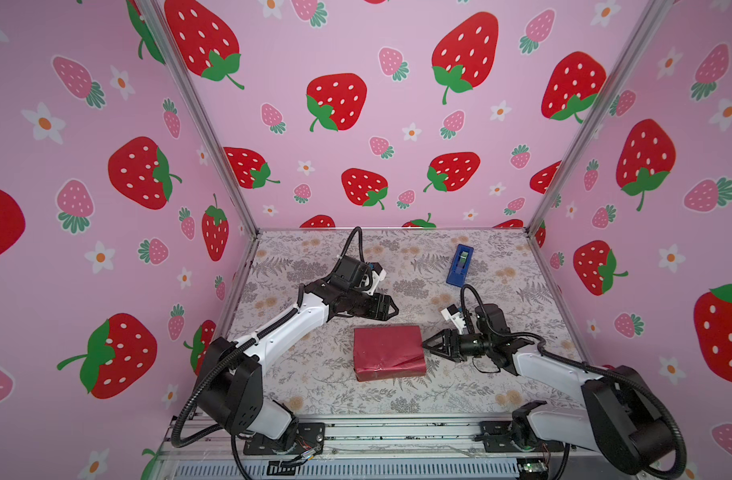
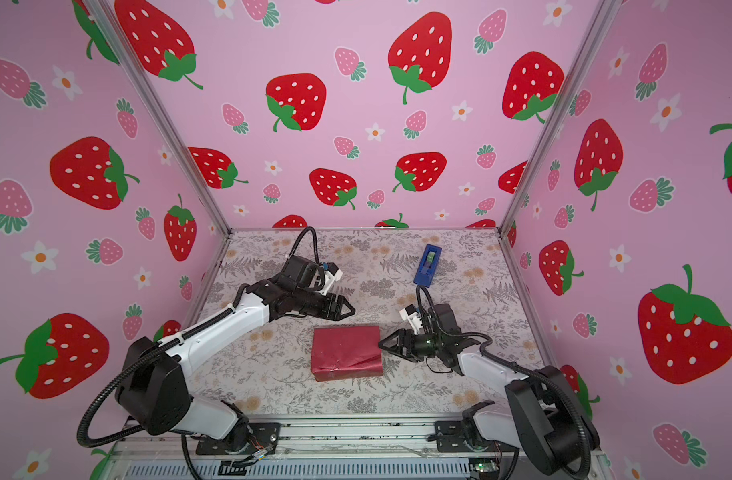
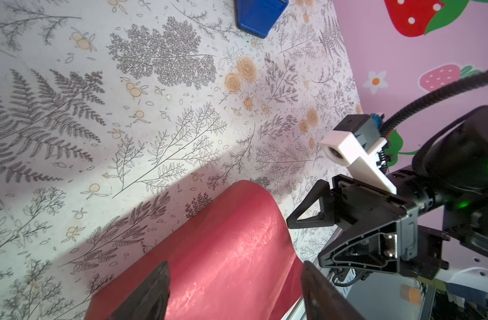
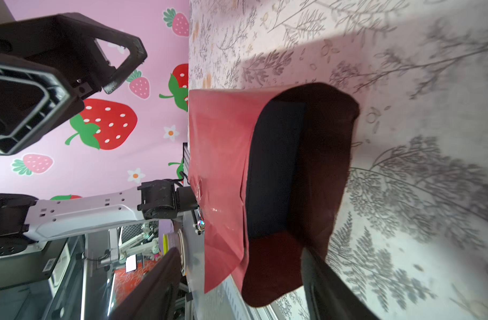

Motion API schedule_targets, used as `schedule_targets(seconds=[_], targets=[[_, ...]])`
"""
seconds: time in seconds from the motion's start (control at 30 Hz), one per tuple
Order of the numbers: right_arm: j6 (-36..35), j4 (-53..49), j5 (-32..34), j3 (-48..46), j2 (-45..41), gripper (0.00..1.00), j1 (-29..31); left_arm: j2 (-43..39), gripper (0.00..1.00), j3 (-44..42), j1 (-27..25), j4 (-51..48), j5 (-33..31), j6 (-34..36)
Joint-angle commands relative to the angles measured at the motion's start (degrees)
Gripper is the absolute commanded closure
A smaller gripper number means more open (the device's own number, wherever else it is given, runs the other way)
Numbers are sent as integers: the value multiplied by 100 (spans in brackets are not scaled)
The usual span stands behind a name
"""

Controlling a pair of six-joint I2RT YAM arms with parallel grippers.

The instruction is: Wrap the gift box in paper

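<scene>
Paper [image 1: 387, 347] around gift box [image 4: 273, 166], left pincer [image 1: 395, 309] released beside it, right pincer [image 1: 425, 345] released at open end.

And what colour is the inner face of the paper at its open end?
Dark maroon; the paper shows this best in the right wrist view.

Items shown, by count. One counter [image 1: 314, 386] with a floral cover. One sheet of red paper [image 1: 387, 347]. One gift box [image 4: 273, 166], of which only the dark end can be seen, in the right wrist view. One blue tape dispenser [image 1: 459, 264]. Two robot arms: the left arm [image 1: 289, 328] and the right arm [image 1: 543, 370]. Two pincers, one per arm: the left pincer [image 1: 392, 309] and the right pincer [image 1: 425, 344].
</scene>
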Motion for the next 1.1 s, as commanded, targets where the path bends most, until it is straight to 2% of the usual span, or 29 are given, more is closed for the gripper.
schedule_targets(seconds=[0.0, 0.2, 0.37, 0.73, 0.83, 0.97, 1.07], targets=[[230, 540, -230, -26, 331, 34, 175, -221, 25, -247, 20, 38, -321, -195], [517, 1060, -397, -66, 576, 48, 448, -779, 25, -770, 105, 153, -703, -434], [577, 1112, -424, -68, 585, 69, 482, -1066, 24, -1147, 380, 217, -660, -601], [619, 726, -211, 122, 289, 100, 545, -1584, 24, -1662, 921, 442, -459, -898], [333, -66, -8, 469, 7, 100, 572, -1687, 24, -1742, 1057, 451, -429, -925], [-392, -1503, 226, 1246, -228, 100, 608, -1828, 24, -1902, 1163, 574, -400, -989], [-558, -2043, 253, 1651, -385, 100, 660, -1866, 24, -2003, 1206, 667, -327, -1048]])
